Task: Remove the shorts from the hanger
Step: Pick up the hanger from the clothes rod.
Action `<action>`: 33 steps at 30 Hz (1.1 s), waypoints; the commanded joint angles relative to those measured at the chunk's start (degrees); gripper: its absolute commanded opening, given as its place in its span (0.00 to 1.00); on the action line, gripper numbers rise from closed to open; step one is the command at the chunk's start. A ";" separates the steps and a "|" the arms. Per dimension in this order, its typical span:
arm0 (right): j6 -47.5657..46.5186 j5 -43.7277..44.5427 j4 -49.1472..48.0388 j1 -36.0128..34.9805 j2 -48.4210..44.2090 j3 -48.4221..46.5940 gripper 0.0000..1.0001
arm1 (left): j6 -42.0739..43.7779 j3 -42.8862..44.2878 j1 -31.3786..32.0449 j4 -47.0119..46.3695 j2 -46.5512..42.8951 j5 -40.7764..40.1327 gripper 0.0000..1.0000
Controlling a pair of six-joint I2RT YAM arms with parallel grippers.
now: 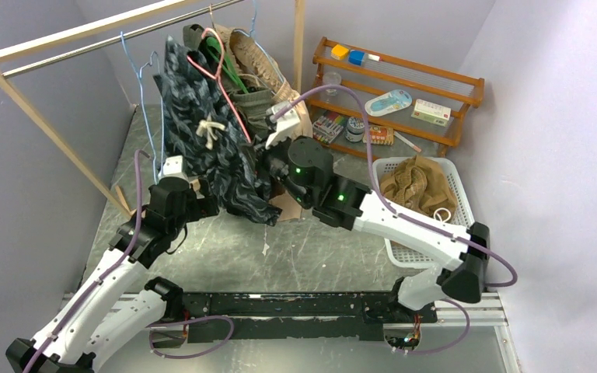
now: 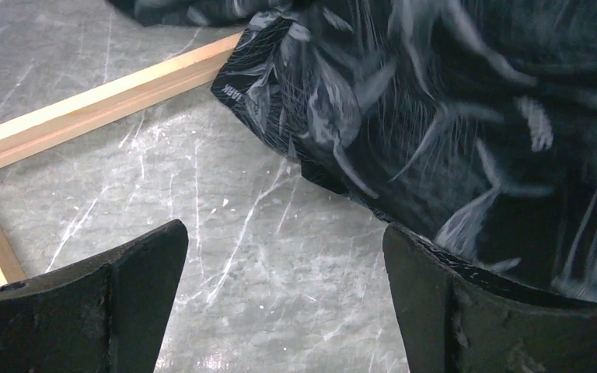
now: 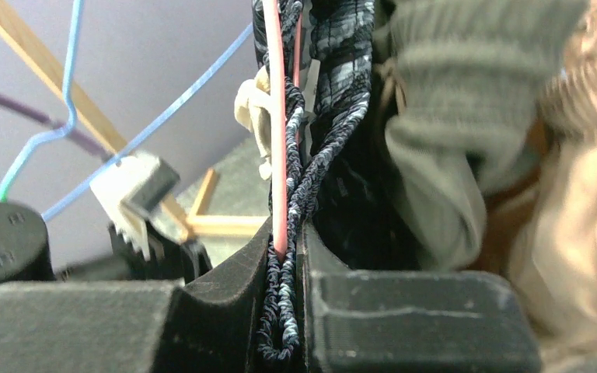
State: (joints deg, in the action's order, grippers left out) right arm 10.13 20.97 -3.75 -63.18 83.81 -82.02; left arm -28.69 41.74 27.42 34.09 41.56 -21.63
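The right hand (image 3: 291, 256) was pressed nearly together, pinching a fold of the navy patterned shorts (image 3: 342, 78) along with the wire of the pink hanger (image 3: 278, 116), which ran down into the narrow gap between its fingers. Those shorts hung on that hanger, off the rail, draping down in front of the right hand and reaching low toward the surface (image 1: 280, 256). The right arm stretched forward and to the left from its base, its wrist raised and its hand buried in the hanging cloth.

The left hand (image 2: 284, 241) was spread wide and held nothing. The shorts' lower hem lay just beside one finger (image 2: 435, 295); whether they touched could not be told. It hovered low over the surface, near the rack's wooden foot (image 2: 101, 101).

Olive shorts (image 3: 451, 116) and beige shorts (image 3: 575, 217) hung just behind the navy pair. Tan-brown shorts (image 1: 416, 183) lay in the white basket (image 1: 460, 194) to the right.
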 commanded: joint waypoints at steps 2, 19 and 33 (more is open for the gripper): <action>4.41 -2.05 8.01 0.03 -6.54 6.17 0.00 | 2.07 1.23 -0.26 -2.42 -1.09 6.67 1.00; 8.99 -9.21 20.97 0.06 -23.90 23.29 0.00 | -5.30 -2.11 -0.18 1.21 -12.98 35.97 0.98; 5.13 -17.47 23.10 0.05 -21.98 23.17 0.00 | -31.96 -4.57 -0.24 14.48 -16.54 17.63 0.96</action>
State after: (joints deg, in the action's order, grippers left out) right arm 18.76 10.33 19.55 -63.09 62.15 -57.80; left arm -49.39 39.20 27.42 42.72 26.15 1.32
